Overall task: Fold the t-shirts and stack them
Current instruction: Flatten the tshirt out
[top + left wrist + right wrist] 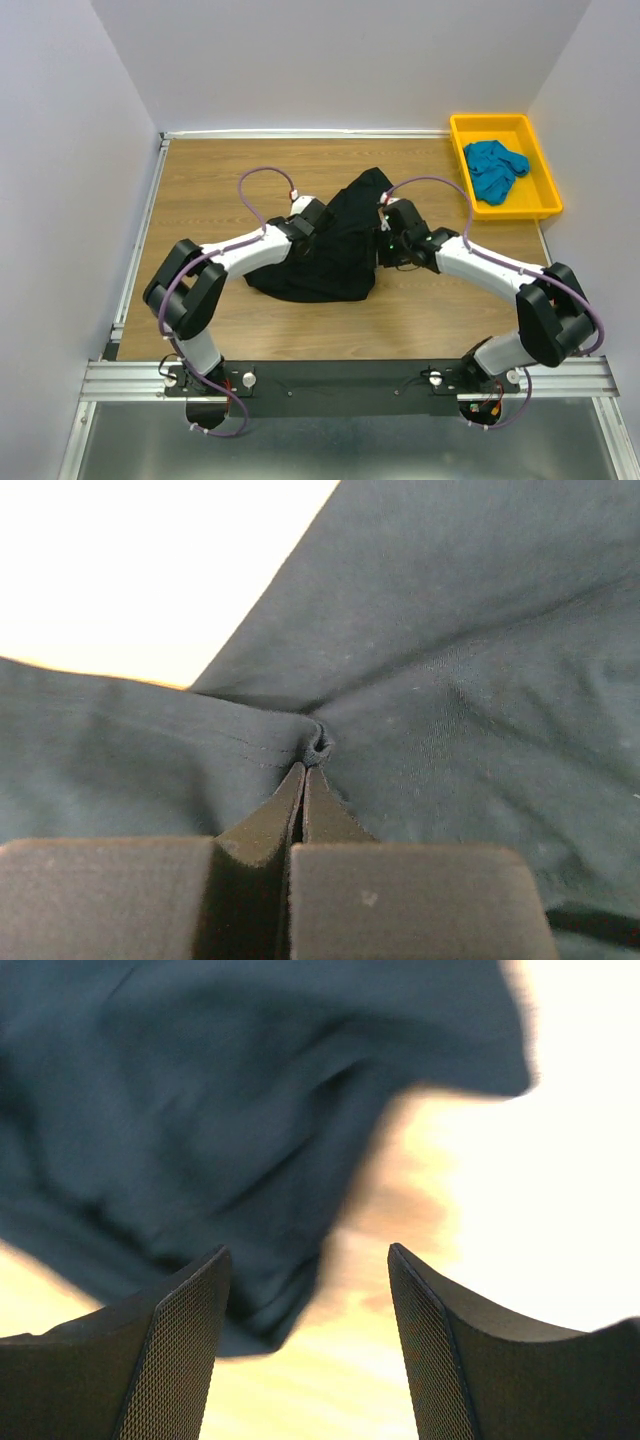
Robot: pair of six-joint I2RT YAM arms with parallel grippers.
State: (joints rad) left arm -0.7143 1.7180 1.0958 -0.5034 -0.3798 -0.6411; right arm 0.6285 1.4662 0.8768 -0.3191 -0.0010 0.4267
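Left pincer (305, 772): jaws pressed together, pinching a small fold of the black t-shirt (335, 250). Cloth spreads ahead of it and to both sides.

Right pincer (307, 1250): jaws spread wide, holding nothing. Black cloth lies ahead, toward its left finger; blur prevents confirming contact.

The black t-shirt lies crumpled on the table (200, 170) between the two pincers. Its long axis runs diagonally, with the narrow end pointing away just beyond the right pincer.

The teal t-shirt (493, 168) lies bunched in the yellow tray (505, 121), well beyond the right pincer, to its right.
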